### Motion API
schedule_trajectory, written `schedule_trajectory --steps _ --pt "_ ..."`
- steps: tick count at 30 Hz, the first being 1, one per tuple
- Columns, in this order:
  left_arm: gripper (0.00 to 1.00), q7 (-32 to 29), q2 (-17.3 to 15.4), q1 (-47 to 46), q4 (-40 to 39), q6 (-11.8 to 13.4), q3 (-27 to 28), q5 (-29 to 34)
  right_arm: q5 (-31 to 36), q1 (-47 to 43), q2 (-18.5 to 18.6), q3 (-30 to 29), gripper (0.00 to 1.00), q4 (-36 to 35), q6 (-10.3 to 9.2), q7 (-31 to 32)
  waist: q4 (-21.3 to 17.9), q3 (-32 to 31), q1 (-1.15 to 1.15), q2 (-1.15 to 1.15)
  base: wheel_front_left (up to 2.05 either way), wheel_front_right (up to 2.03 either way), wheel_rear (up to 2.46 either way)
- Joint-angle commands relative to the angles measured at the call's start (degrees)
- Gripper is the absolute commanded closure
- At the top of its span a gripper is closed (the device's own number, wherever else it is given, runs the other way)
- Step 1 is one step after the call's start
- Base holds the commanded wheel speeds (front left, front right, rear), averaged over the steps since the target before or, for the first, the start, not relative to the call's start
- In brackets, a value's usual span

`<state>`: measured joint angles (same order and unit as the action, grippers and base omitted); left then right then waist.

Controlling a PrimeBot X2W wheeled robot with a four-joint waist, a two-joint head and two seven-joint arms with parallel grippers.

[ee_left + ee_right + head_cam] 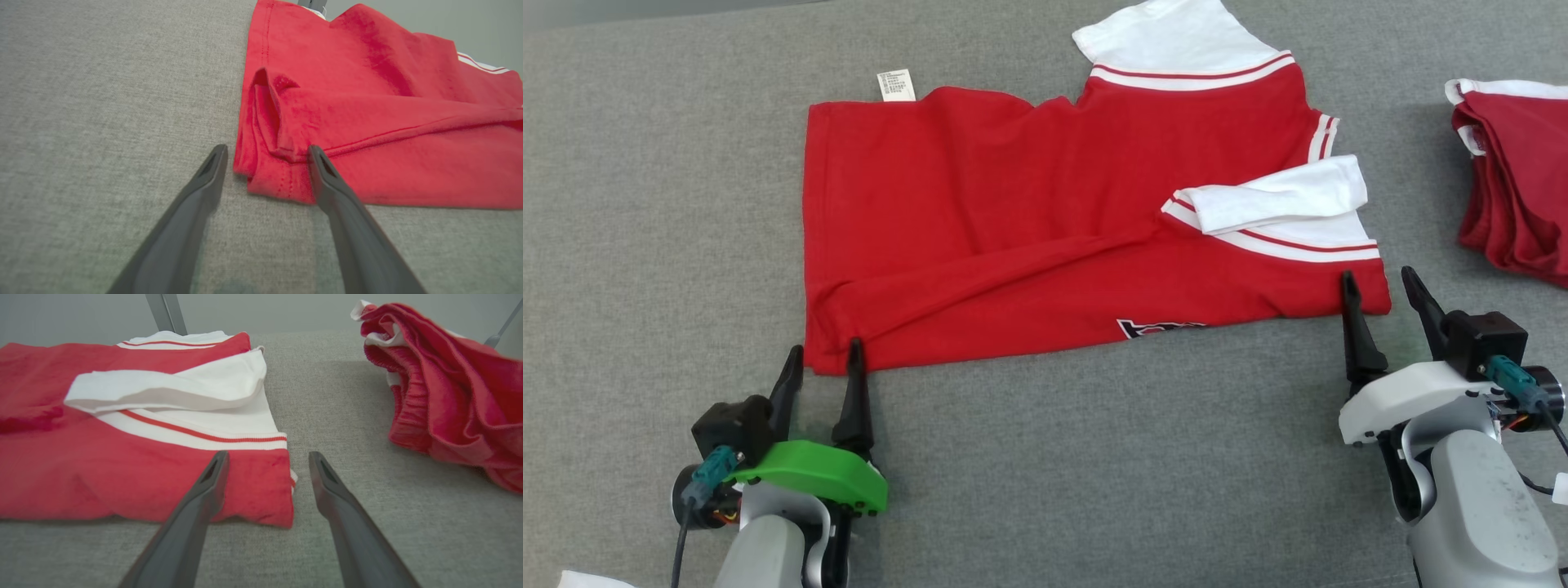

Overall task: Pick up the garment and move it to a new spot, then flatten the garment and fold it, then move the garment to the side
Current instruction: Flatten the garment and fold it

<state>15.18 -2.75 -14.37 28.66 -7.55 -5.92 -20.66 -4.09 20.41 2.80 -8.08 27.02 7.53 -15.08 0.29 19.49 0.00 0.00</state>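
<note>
My left gripper and right gripper stood wide, empty, at near corners of red T-shirt. Judged best: pinch all layers, lift evenly, keep fold edge taut.

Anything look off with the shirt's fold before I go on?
Yes. The shirt is bunched at its near-left corner into a raised pocket beside the open left gripper. A ridge runs across the lower body, the white sleeve lies doubled over, and the label pokes out past the far edge.
</note>
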Motion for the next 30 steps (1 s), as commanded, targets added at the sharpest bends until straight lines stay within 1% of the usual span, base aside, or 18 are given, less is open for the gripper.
schedule_trajectory --steps 1,9,16,23,30 --pt "0.00 -0.08 -0.33 0.43 0.56 0.13 -0.17 0.44 0.35 0.21 0.23 -0.07 0.00 0.38 -0.09 -0.10 0.10 -0.04 0.00 0.00 0.00 0.00 0.00" --pt "0.00 -0.09 -0.32 2.06 0.53 0.13 -1.08 1.62 -0.04 -1.47 0.24 -0.63 0.00 0.82 -0.09 -0.10 0.20 -0.73 0.00 0.00 0.00 0.00 0.00" --pt "0.00 -0.10 -0.33 2.58 1.89 0.13 -0.09 2.41 0.98 -2.41 0.24 -0.50 0.00 2.17 -0.09 -0.10 0.11 -1.27 0.00 0.00 0.00 0.00 0.00" --pt "0.00 -0.20 -0.37 0.55 5.21 0.14 0.59 2.74 1.58 -0.79 0.21 0.16 0.00 6.61 -0.09 -0.02 0.33 -1.33 0.00 0.00 0.00 0.00 0.00" --pt "0.00 -0.25 -0.38 -1.00 7.08 0.14 0.76 2.40 0.09 0.98 0.21 0.55 0.00 7.70 -0.09 -0.03 0.56 -1.51 0.00 0.00 0.00 0.00 0.00"
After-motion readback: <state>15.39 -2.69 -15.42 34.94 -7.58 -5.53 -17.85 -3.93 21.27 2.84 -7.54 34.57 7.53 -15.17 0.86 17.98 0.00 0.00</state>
